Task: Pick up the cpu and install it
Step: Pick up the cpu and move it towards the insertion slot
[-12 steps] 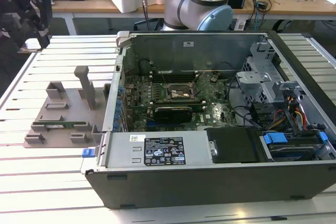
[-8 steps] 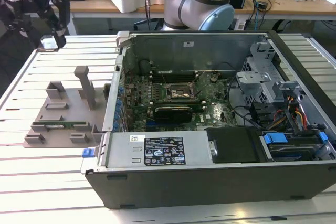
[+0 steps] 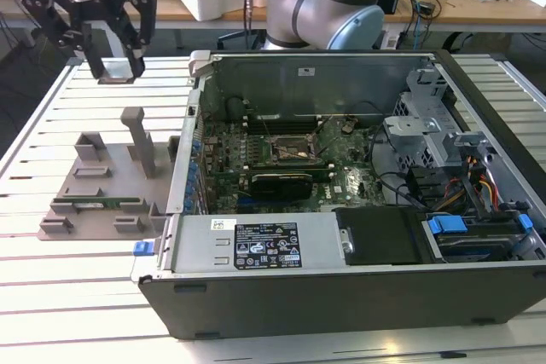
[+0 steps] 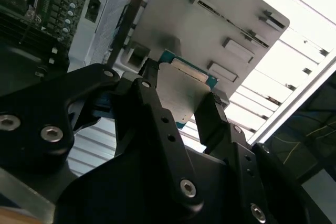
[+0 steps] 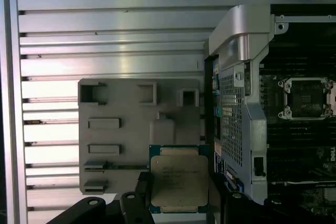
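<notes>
Jaws clamped on cpu [image 5: 178, 182], held above grey parts tray [image 5: 126, 129], open computer case [image 5: 247, 119] beside

In the second wrist view the black fingers [image 4: 152, 108] of the gripper [image 4: 181, 98] cover both side edges and the near part of the cpu [image 4: 181, 85]. In the first wrist view the picture's edge cuts the socket [image 5: 307, 98]. In the exterior view the arm [image 3: 328, 2] runs off the top.

End effector [image 3: 116, 69] aloft, fingers [image 4: 157, 124] downward, apparently in a tight pinch.
</notes>
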`<control>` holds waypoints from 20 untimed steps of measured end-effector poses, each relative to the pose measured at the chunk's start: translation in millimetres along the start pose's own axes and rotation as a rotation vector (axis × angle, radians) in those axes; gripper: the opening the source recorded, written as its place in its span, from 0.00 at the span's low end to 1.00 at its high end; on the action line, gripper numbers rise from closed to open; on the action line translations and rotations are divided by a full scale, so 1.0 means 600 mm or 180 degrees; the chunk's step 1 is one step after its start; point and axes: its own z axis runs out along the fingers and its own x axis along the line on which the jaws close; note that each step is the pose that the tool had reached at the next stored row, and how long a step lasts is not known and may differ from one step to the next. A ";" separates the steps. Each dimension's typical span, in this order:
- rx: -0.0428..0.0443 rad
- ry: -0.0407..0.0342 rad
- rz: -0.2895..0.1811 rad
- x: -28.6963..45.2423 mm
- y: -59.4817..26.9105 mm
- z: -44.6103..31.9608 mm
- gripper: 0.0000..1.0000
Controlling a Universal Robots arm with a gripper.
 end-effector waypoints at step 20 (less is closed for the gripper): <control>0.0009 0.0009 0.0000 -0.140 0.006 0.005 0.53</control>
